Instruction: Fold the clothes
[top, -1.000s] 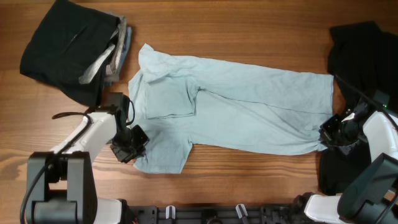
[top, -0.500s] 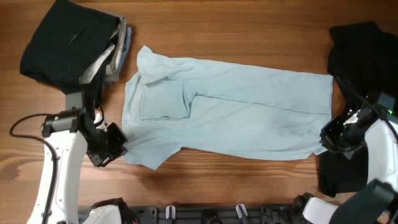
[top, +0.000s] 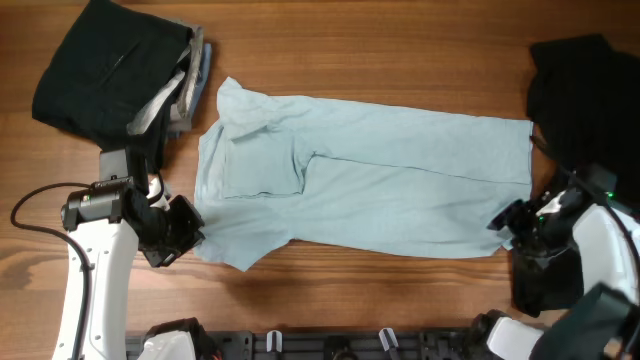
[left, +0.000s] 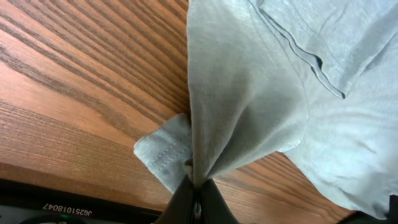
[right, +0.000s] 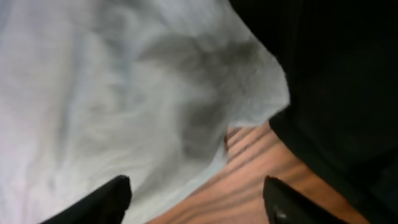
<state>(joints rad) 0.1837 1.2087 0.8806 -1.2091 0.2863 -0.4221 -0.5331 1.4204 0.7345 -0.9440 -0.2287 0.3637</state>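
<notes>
The light blue shirt (top: 380, 190) lies spread flat across the middle of the table, collar to the left. My left gripper (top: 190, 235) is shut on its lower left edge; in the left wrist view the fabric (left: 249, 93) bunches into the closed fingertips of the left gripper (left: 196, 186). My right gripper (top: 505, 222) stands open over the shirt's lower right corner. In the right wrist view the right gripper (right: 196, 202) has its fingers wide apart, with the shirt corner (right: 124, 93) and bare wood between them. A black garment (top: 580, 100) lies at the right edge.
A pile of dark and grey folded garments (top: 110, 75) sits at the back left corner. More of the black garment (right: 336, 74) lies right beside the shirt corner and under my right arm. Bare wood table (top: 380, 50) shows behind the shirt.
My right gripper has opened and let go of the shirt's lower right corner. My left gripper pulled the shirt's left edge further left and lifted it, still shut.
</notes>
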